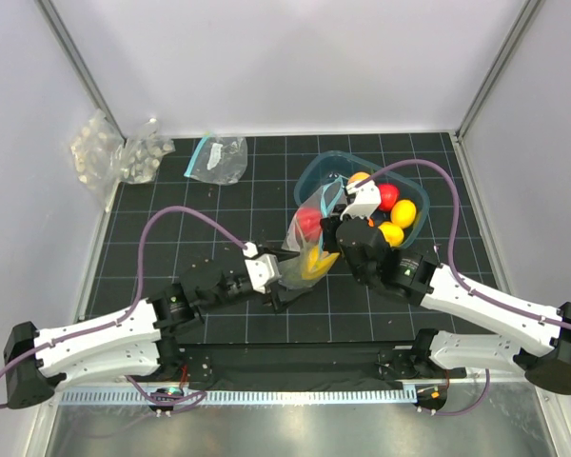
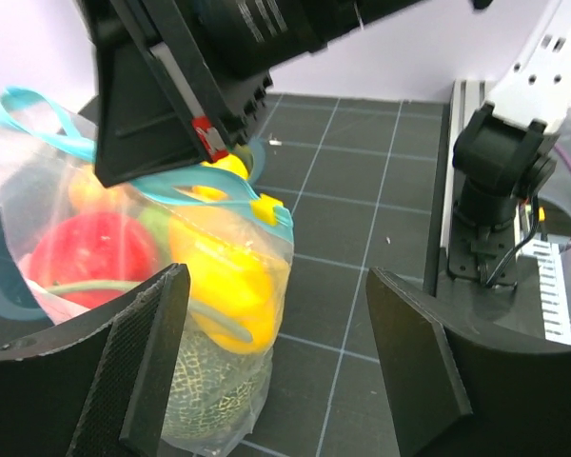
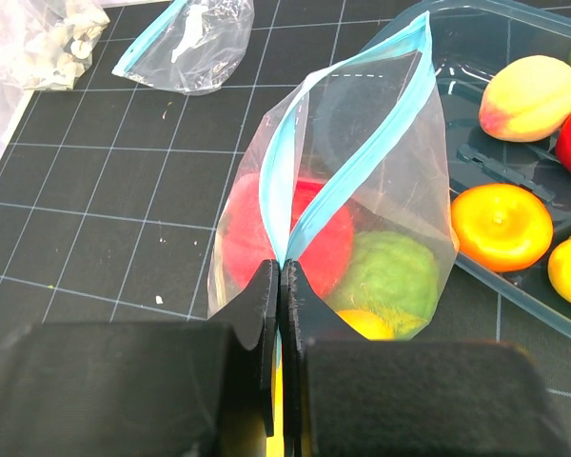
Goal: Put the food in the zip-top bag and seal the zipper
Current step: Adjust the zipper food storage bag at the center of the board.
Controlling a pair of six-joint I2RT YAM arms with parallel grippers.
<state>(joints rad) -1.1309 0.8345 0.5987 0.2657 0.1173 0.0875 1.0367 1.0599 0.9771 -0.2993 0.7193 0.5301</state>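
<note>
The zip-top bag (image 1: 305,249) hangs from my right gripper above the black mat, next to the bin. It holds food: a red ball (image 3: 243,228), a green ball (image 3: 395,276), a long yellow piece (image 2: 224,276) and a netted dull-green melon (image 2: 205,390) at the bottom. My right gripper (image 3: 280,286) is shut on the near end of the teal zipper (image 3: 276,200). Beyond the pinch the two strips gape apart. My left gripper (image 2: 276,352) is open beside the bag. The bag's lower corner sits just inside the left finger (image 2: 152,352).
A teal-rimmed clear bin (image 1: 309,176) behind the bag holds loose fruit: a peach (image 3: 528,97), an orange (image 3: 500,227), a red ball (image 1: 388,197) and a yellow one (image 1: 403,211). A flat second bag (image 1: 219,157) and packs of white lumps (image 1: 114,157) lie at the back left.
</note>
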